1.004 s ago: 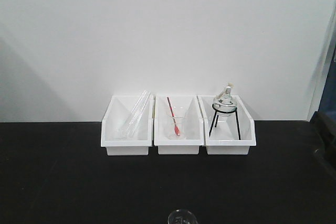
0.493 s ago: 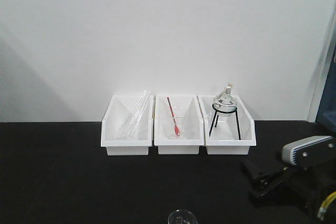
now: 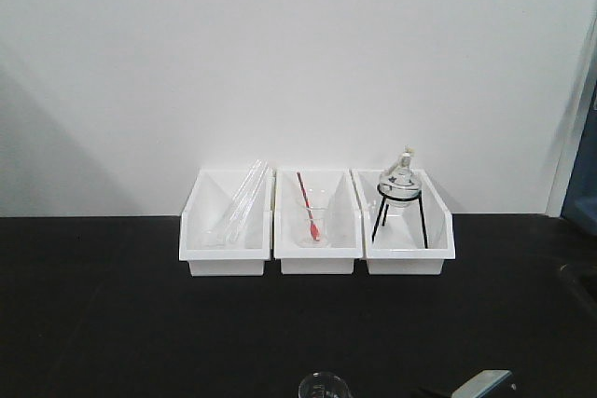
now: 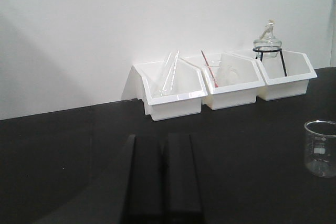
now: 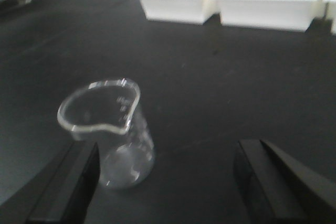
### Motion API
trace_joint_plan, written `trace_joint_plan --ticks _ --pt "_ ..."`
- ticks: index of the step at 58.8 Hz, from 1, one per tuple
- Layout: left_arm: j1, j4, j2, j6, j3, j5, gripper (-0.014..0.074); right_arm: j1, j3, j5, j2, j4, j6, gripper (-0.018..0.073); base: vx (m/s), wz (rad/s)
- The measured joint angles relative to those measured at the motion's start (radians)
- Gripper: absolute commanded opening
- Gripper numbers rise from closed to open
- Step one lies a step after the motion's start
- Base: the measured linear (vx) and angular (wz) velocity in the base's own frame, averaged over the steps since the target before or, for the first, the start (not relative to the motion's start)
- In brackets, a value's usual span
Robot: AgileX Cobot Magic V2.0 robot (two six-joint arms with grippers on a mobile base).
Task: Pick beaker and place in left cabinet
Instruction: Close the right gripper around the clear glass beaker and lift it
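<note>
Right pincer (image 5: 168, 182): jaws wide apart, holding nothing. Left pincer (image 4: 164, 177): pads together with nothing between them, well above the black table (image 3: 112, 323).

Beaker (image 5: 113, 140): upright on the table, standing alone at the near edge of the front view, well apart from the white bins (image 3: 317, 263). In my right wrist view it sits off-centre in the gap, just ahead of one finger (image 5: 65, 187) and far from the other. That view is blurred, but the spout shows on the near side of the rim.

Handling, my estimate:
- Thin clear glass and apparently empty, so light.
- Stiff, smooth and brittle, so it is likely to slip under the pads and to crack if squeezed hard.
- Best hold is on the straight wall at about mid-height, below the flared rim, with pads on opposite sides and clear of the spout.
- I need to shift sideways and centre it first, or the near finger may tip it over.

Surroundings: three bins stand side by side against the white wall.
- One holds the glass tubes (image 3: 238, 202).
- The middle one holds a second beaker (image 3: 312, 223) with a red-handled tool.
- The last holds a round flask (image 3: 399, 184) on a black tripod.

All of these lie beyond my target and none blocks the approach. The left cabinet is the left white bin, in plain view across the table.
</note>
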Motion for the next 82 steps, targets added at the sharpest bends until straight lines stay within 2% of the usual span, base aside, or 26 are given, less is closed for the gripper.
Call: trace_joint_plan --ticks 6,18,49,56,64,69,82 --pt "0.0 0.0 0.0 0.0 0.0 0.0 0.0001 0.01 0.0 -0.007 0.023 -0.039 -0.014 0.0568 0.0 0.0" --pt "0.0 0.0 0.0 0.0 0.0 0.0 0.0001 0.047 -0.02 -0.011 0.057 -0.047 -0.079 0.0568 0.0 0.0" --pt "0.0 0.0 0.0 0.0 0.0 0.0 0.0001 0.168 -0.282 -0.012 0.256 -0.035 -0.084 0.0568 0.0 0.0" --pt "0.0 0.0 0.0 0.0 0.0 0.0 0.0001 0.189 -0.339 -0.012 0.305 -0.027 -0.084 0.0542 0.0 0.0" --pt "0.0 0.0 0.0 0.0 0.0 0.0 0.0001 0.204 -0.371 -0.012 0.328 0.006 -0.084 0.0442 0.0 0.0" --pt "0.0 0.0 0.0 0.0 0.0 0.0 0.0001 0.206 -0.378 -0.012 0.328 0.048 -0.084 0.0349 0.0 0.0" --pt "0.0 0.0 0.0 0.0 0.0 0.0 0.0001 0.207 -0.381 -0.012 0.328 0.109 -0.084 0.0042 0.0 0.0"
